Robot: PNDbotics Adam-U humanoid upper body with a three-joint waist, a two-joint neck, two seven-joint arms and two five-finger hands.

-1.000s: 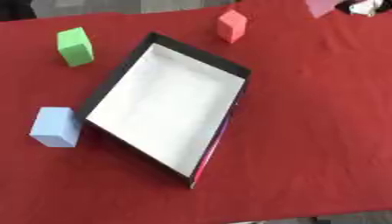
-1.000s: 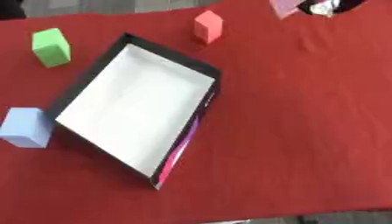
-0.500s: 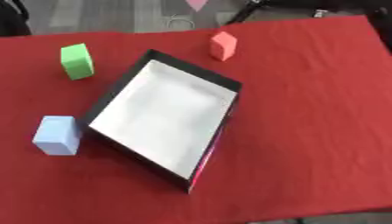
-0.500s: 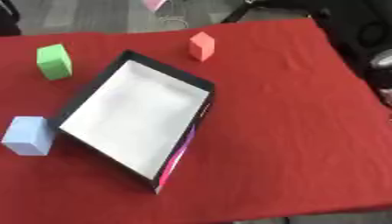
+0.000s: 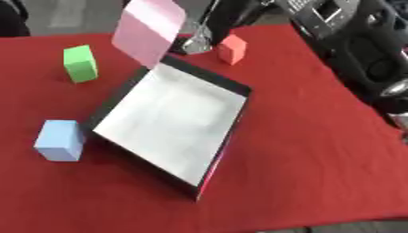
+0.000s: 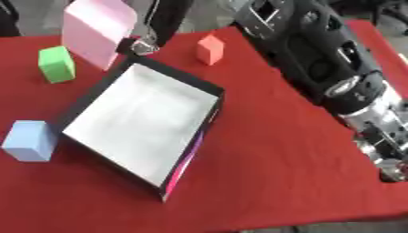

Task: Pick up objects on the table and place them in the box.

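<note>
**Block count: three cubes, one box, one pink thing up top**

Everything but the pink piece sits on the red tablecloth (image 5: 318, 150), and I'm placing it all off the right hand.

The right arm (image 6: 334, 73) is big and black with silver joints. It runs along the right side of the right eye view, from the near right edge up toward the far middle. What I take for the right hand (image 6: 142, 44) is a dark and silver blur at the far edge, and it's grasping the pink piece.

- One light blue cube (image 5: 60, 140), the cube nearest the robot. It's well toward the robot and left of the hand, just beside the box's left wall.
- One black box (image 5: 239, 116) with a white inside, lying askew, nothing in it. Its far corner is right in front of the hand. A magenta strip runs along its near right wall, and any print there is too blurred to read.
- One green cube (image 5: 80, 63), left of the hand, apart from the box.
- One salmon-red cube (image 5: 232, 48), just right of the hand.
- One pale pink piece (image 6: 95, 29), tilted, right against the hand's left side and over the box's far corner. It's being held.

All three cubes are outside the box.
</note>
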